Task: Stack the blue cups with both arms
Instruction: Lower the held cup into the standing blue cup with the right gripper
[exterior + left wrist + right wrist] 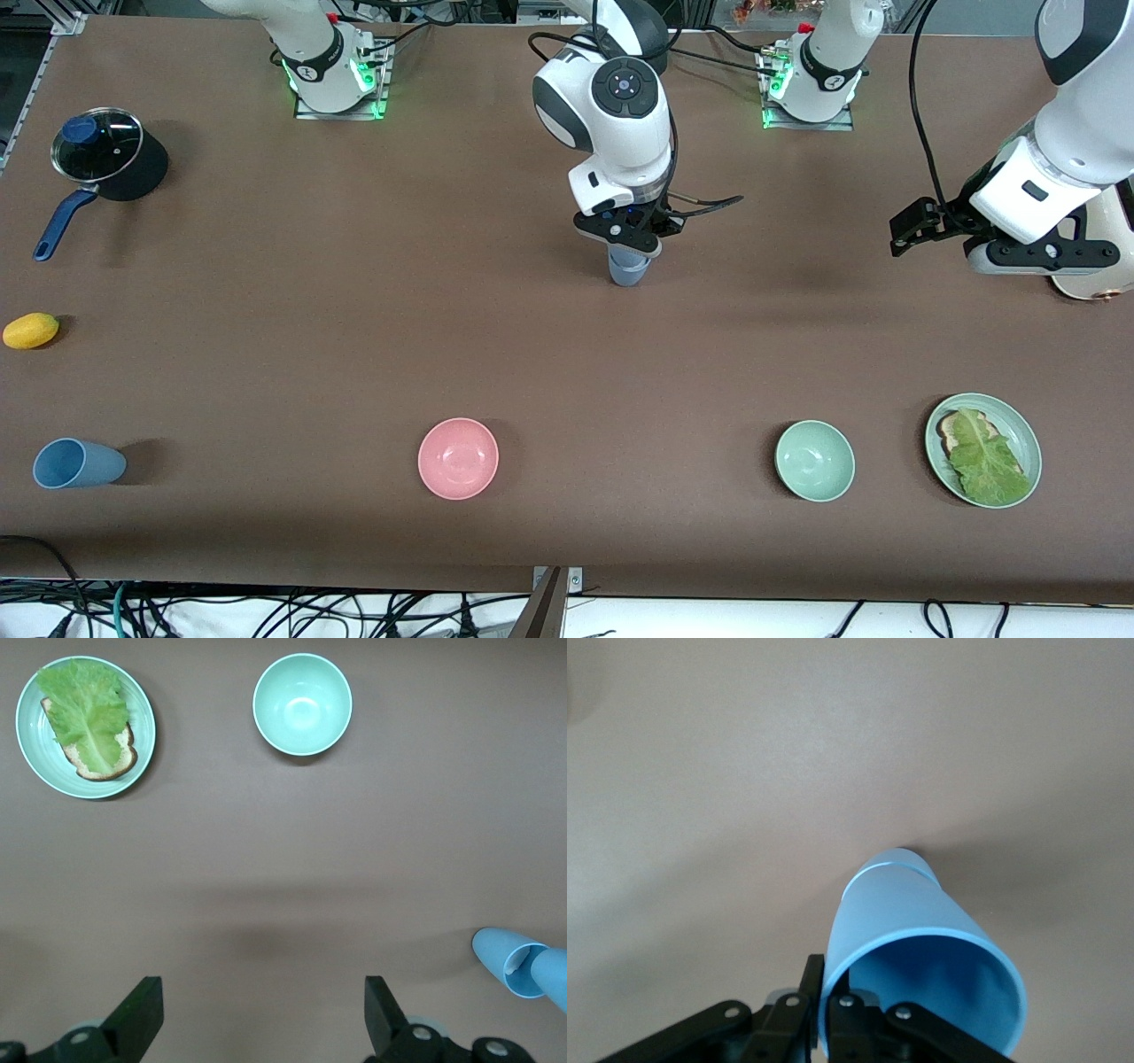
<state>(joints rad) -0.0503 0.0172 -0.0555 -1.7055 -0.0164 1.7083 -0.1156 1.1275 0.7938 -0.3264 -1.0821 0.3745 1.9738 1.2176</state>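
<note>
My right gripper is shut on the rim of a bright blue cup over the middle of the table, one finger inside and one outside. In the right wrist view the gripper pinches the cup at its rim, and the cup's base is clear of the table. A duller grey-blue cup lies on its side near the front camera at the right arm's end. My left gripper is open and empty over the table at the left arm's end. Its wrist view shows the gripper over bare table and the held cup at the frame's edge.
A pink bowl, a pale green bowl and a green plate with bread and lettuce lie near the front camera. A lidded pot and a yellow fruit are at the right arm's end. A cream rounded object sits under the left arm.
</note>
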